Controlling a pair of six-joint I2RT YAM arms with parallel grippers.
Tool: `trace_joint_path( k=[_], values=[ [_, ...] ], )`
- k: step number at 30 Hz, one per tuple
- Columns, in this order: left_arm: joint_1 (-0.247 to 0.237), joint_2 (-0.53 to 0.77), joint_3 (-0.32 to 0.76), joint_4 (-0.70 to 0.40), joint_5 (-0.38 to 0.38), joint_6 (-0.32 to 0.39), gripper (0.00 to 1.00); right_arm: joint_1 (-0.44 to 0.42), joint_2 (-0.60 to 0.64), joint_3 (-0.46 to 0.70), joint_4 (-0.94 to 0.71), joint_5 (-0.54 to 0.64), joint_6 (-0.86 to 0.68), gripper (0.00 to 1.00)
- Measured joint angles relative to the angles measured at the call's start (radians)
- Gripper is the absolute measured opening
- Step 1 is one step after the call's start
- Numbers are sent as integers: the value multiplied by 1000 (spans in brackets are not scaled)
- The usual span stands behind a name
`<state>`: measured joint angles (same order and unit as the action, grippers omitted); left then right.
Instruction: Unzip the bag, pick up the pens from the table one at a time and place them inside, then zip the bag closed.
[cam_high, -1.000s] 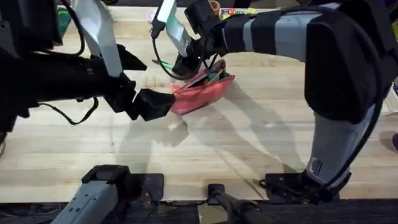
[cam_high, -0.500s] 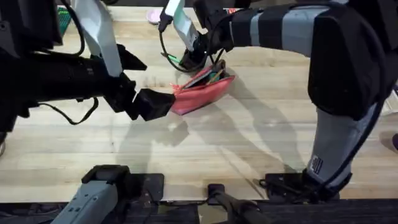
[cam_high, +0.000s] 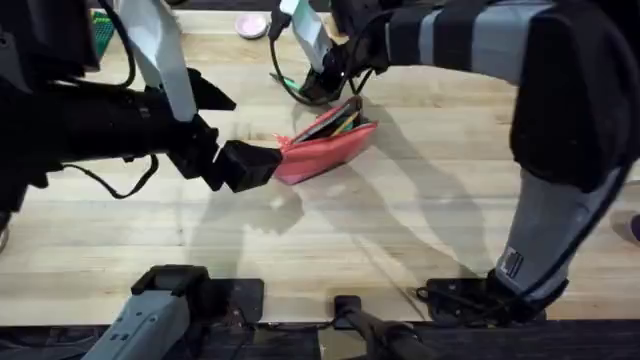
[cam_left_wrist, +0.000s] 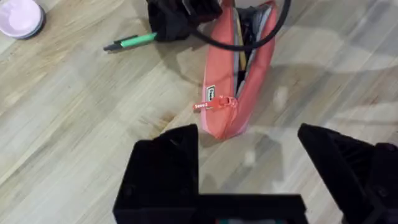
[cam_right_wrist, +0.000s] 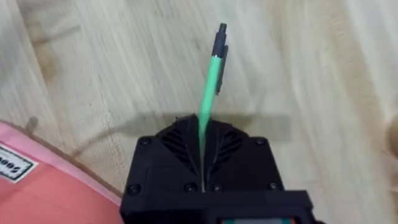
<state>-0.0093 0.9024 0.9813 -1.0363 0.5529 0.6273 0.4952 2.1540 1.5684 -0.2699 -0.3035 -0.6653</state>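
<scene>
Right jaws (cam_right_wrist: 202, 134) clamp green pen (cam_right_wrist: 211, 81); left jaws (cam_left_wrist: 249, 155) gape beside bag (cam_left_wrist: 239, 74); label unreadable.

Bare table (cam_high: 400, 230) on the near side of the bag (cam_high: 325, 150); left gripper (cam_high: 262, 163) blocking its zipper-pull end, right gripper (cam_high: 318, 88) with green pen (cam_left_wrist: 134, 42) crowding behind.

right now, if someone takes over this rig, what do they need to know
Right gripper: shut on the green pen, just behind the bag.
Left gripper: open, at the bag's zipper-pull end, not gripping it.
Bag lies on the table, unzipped, with items already showing inside.
Done: unzipping, green pen picked up.
Left: drop the green pen in, check that the yellow pen is inside, zip shut.
</scene>
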Motion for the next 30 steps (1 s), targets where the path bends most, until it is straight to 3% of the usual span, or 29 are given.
trace_joint_path(
  k=[7, 13, 23, 30],
  values=[
    [0, 0, 0, 0, 0, 0, 995, -4, -83, 6, -12, 0, -5, 29],
    [0, 0, 0, 0, 0, 0, 995, -13, -119, 6, -131, 1, -63, 29],
    [0, 0, 0, 0, 0, 0, 994, -75, -302, 6, -354, 4, -233, 31],
    [0, 0, 0, 0, 0, 0, 994, -75, -388, 6, -416, 4, -287, 31]
  ],
)
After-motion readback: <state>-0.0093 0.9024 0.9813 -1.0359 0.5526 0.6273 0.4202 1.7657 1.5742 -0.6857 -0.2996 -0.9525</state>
